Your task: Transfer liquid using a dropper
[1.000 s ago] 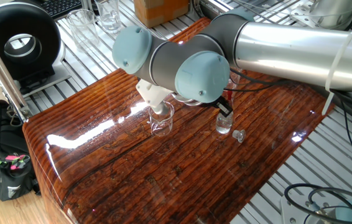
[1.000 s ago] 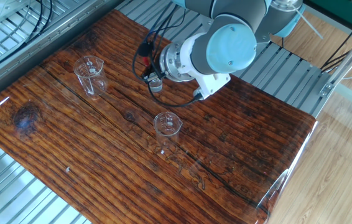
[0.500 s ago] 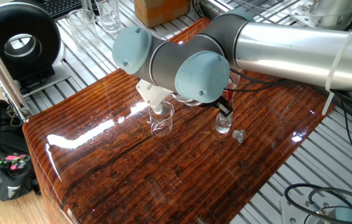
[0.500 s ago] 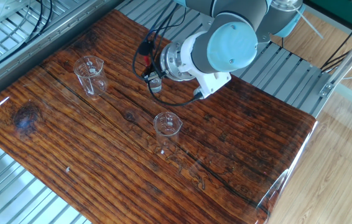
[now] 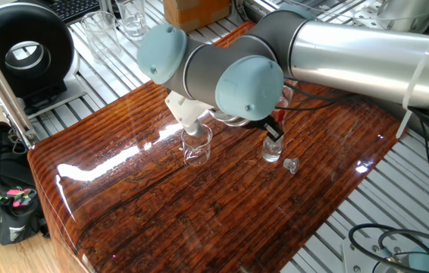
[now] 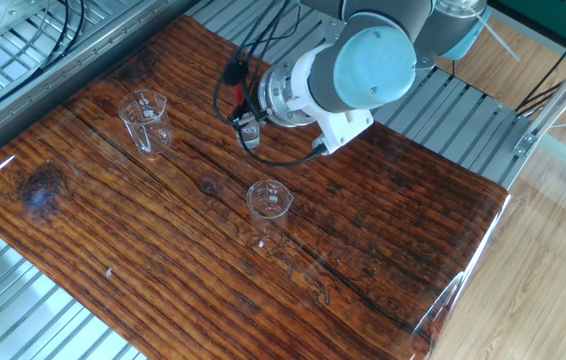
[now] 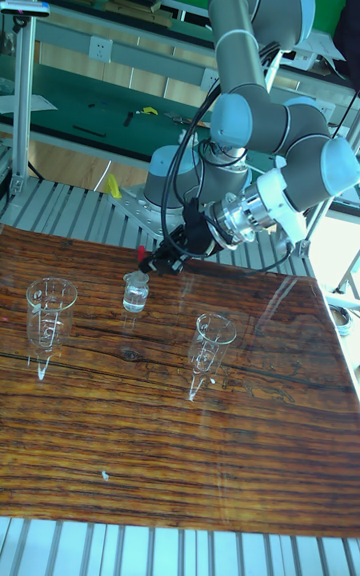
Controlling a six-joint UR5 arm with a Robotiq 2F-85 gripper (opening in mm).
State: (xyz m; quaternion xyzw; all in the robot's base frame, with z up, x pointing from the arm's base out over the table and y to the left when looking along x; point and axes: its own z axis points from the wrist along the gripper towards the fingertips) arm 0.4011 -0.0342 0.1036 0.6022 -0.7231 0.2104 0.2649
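While the gripper (image 7: 165, 254) hung just above the small clear bottle (image 7: 135, 292), the jaws looked pinched on the dropper (image 7: 150, 258): red bulb visible at the black fingertips in the tall fixed view, the slim tube itself too thin to resolve. Call it gripping the dropper, but not crisp. Clear liquid in the bottle could be made out through the glass.

Materials: worktop (image 6: 83, 230) was glossy dark wood grain, strongly striped, heavy glare and reflections. Two clear glass beakers with pour lips stood on it, one near the far left (image 7: 48, 313), one nearer the middle (image 7: 214, 340), well apart from each other. Bottle was short, round, clear, sitting between them and further back. A small clear stopper (image 5: 291, 164) lay on the wood just beside the bottle (image 5: 272, 150) in one fixed view. Arm was brushed-silver tube with pale blue round joint caps (image 5: 248, 87); white wrist bracket (image 6: 343, 125); black cables looped off the wrist. Slatted metal frame surrounded the worktop.

Versus a second earlier: wrist and joint caps had shifted slightly up and toward the back of the worktop in both fixed views; gripper tip lifted a touch off the bottle mouth. Beakers, bottle and stopper unchanged.
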